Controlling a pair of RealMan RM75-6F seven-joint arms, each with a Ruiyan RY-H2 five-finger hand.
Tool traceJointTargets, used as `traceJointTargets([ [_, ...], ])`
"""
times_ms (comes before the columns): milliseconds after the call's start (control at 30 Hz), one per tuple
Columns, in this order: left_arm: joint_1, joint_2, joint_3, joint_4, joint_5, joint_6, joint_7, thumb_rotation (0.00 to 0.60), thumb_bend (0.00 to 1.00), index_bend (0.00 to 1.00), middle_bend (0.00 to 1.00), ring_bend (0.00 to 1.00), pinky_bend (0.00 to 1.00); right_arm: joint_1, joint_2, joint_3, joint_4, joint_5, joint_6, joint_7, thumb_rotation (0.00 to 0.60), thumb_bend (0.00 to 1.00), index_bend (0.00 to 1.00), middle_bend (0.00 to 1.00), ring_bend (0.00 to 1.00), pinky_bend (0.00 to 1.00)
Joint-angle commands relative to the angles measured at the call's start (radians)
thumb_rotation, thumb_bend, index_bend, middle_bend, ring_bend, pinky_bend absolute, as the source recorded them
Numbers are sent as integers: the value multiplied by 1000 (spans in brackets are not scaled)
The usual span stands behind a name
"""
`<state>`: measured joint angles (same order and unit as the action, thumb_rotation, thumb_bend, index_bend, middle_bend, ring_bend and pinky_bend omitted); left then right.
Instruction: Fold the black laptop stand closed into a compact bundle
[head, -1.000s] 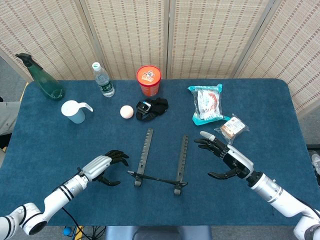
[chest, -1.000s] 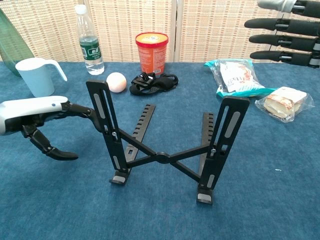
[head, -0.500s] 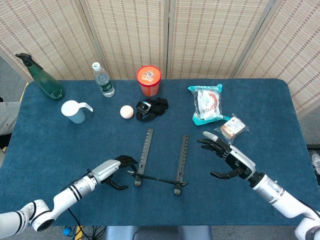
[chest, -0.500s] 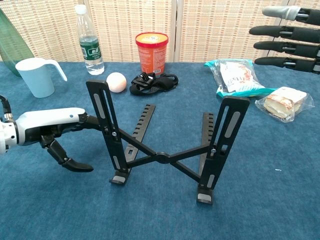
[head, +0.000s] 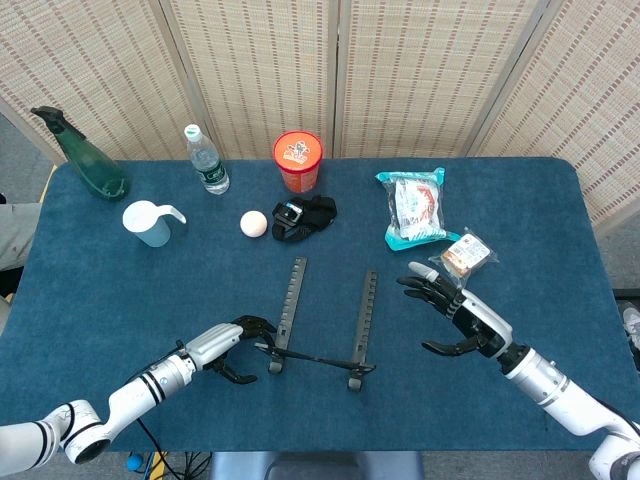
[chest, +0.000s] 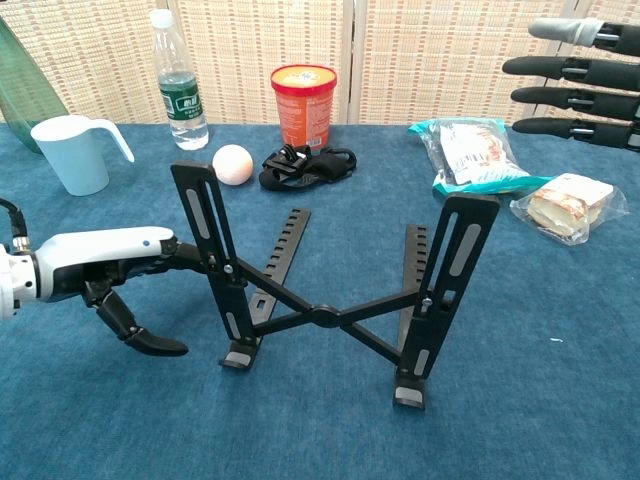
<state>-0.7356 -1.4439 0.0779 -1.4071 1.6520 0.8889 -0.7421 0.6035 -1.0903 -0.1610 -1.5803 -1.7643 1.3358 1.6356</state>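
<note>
The black laptop stand stands unfolded near the table's front, its two uprights joined by crossed bars. My left hand lies just left of it. In the chest view the left hand has its fingertips reaching to the left upright, apparently touching it, while the thumb hangs apart below with nothing gripped. My right hand hovers right of the stand, apart from it, fingers spread. The chest view shows the right hand at the upper right edge.
Along the back stand a green bottle, a pale blue cup, a water bottle, a ball, an orange tub and a black strap. Snack packets and a wrapped bun lie at right.
My left hand has slid right until its fingertips reach the stand's left upright. The right hand has drifted slightly right. The stand has barely moved.
</note>
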Motion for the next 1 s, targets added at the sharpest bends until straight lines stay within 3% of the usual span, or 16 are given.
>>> traceJointTargets([
  [33,-2,-1,3,0,-1,0,-1,600,188,290,138,59,1,-1,0,1,1,-1,-1,0,600,151,0,144,58,99],
  [1000,-36,-1,54,-26,11,-11,-59,600,187,290,138,59,1,-21,-6,11,15,-2,-3,12,600,150,0,143,58,99],
])
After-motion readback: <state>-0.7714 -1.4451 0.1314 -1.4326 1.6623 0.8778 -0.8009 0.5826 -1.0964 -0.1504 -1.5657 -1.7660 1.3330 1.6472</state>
